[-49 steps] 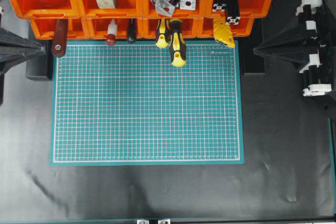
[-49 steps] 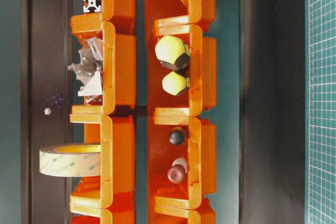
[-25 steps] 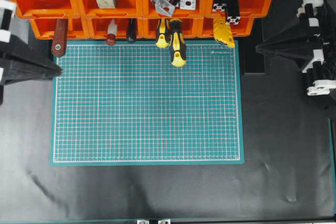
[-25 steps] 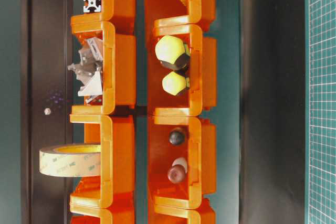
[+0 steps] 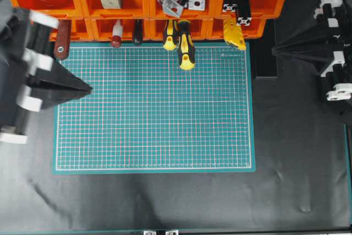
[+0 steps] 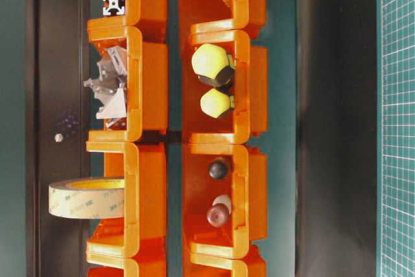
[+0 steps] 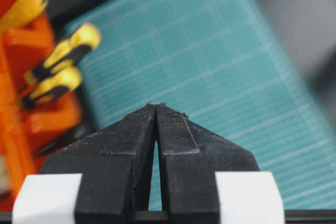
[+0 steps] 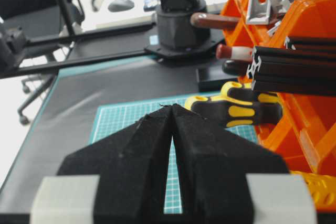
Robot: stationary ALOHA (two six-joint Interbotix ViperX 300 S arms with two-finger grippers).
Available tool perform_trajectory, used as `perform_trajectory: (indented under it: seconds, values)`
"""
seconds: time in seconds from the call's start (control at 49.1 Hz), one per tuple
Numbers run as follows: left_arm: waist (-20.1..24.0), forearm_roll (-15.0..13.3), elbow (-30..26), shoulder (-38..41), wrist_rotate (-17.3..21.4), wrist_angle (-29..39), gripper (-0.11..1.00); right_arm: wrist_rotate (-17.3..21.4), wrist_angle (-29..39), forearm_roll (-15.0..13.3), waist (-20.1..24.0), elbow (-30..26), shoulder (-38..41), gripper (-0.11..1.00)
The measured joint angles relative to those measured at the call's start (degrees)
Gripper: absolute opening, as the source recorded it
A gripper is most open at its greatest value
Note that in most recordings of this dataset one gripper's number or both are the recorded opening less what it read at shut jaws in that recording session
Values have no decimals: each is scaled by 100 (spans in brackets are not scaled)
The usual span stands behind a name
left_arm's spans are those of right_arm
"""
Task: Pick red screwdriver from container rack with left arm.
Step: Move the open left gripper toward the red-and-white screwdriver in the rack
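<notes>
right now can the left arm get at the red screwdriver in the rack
Probably yes. The red screwdriver pokes handle-first out of a lower bin of the container rack, with bare mat between it and the left gripper. But the jaws are shut and must open first.

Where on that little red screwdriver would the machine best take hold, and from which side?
Probably the rounded red end of the red screwdriver, which pokes out of the container rack toward the green mat. Its shaft is hidden inside the bin. Come from the mat side, end effector pads closing across the handle, then pull straight out.
</notes>
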Motion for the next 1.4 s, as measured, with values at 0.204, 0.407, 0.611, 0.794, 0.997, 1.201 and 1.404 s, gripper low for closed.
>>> perform_trajectory:
  seconds: [0.204, 0.407, 0.611, 0.794, 0.997, 1.201, 1.404]
  values:
    - [-949, 2364, -237, 501, -1538, 1292, 0, 0, 105, -9, 9, -26, -79, -1]
    - [-1837, 3604, -158, 1310, -2874, 2514, 0, 0, 167, 0, 18, -35, -105, -1]
    - [-1828, 3779, 62, 2162, -3366, 2646, 0, 0, 457, -9, 88, -35, -114, -1]
    - [-1582, 3832, 229, 2426, -3410, 2514, 0, 0, 765, -9, 343, -53, -149, -1]
    - [-1441, 3858, 281, 2435, -3419, 2496, 0, -9, 1011, 0, 492, -141, -334, -1]
    - [-1433, 3858, 229, 2435, -3384, 2575, 0, -88, 1556, -9, 501, -141, -369, -1]
    - [-1169, 3858, -62, 2426, -3366, 2672, 0, -202, 1986, -105, 510, -141, -369, -1]
